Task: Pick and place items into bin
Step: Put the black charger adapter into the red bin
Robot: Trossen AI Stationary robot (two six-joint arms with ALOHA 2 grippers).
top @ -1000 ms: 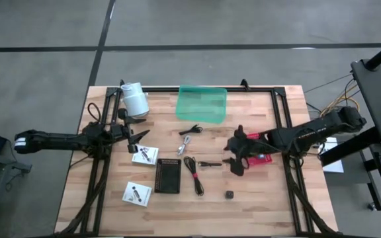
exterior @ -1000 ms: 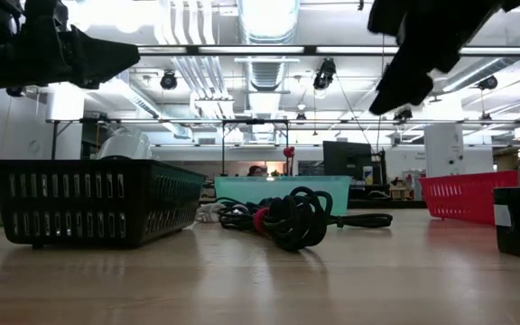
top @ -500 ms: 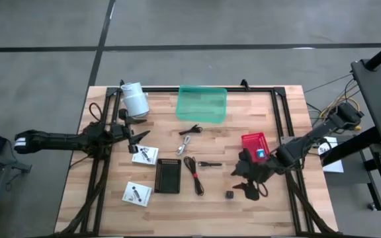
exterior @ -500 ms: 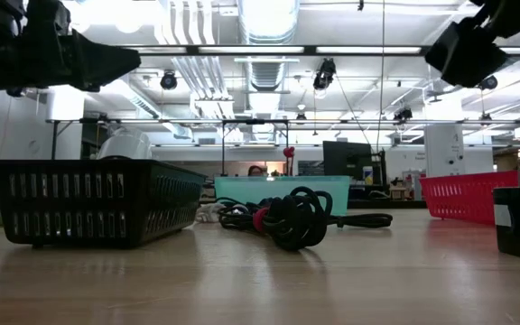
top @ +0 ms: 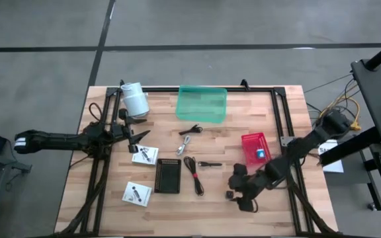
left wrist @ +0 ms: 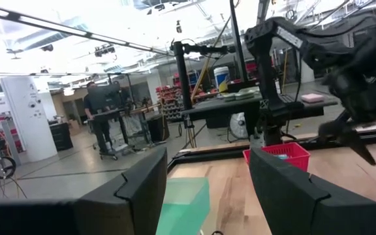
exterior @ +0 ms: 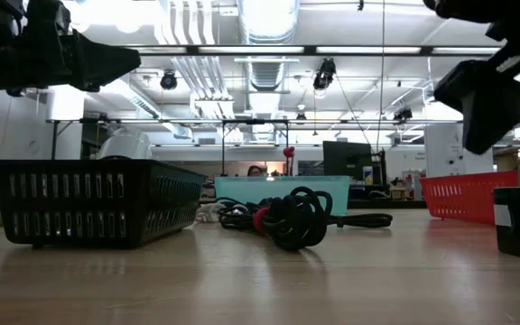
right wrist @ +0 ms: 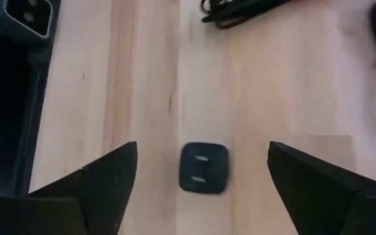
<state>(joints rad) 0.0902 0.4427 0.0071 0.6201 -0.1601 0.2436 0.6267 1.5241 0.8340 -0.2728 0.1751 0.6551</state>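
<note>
My right gripper [top: 238, 190] [right wrist: 202, 149] is open, low over the small black cube [top: 229, 194] [right wrist: 204, 168] near the table's near edge; a finger stands on either side of the cube, clear of it. The cube rests flat on the wood. The red-black cable [top: 194, 173], a short white cable [top: 186, 141], thin black cables [top: 190, 129] and white cards [top: 144, 155] lie at mid-table. A tiny blue piece [top: 260, 153] sits in a red basket [top: 250, 141]. The green bin [top: 202, 104] stands at the far edge. My left gripper [top: 137, 137] [left wrist: 207, 153] waits open on the left.
A black slotted basket [top: 168, 175] [exterior: 97, 203] stands left of the red-black cable. The white roll [top: 134, 99] is at the far left corner. Black frame rails [top: 278, 112] run along both sides of the table. Bare wood lies around the cube.
My right gripper has moved from beside the red basket toward the table's near edge and down, ending over the black cube with its fingers apart. The red basket, partly covered by the arm a second ago, now shows whole.
</note>
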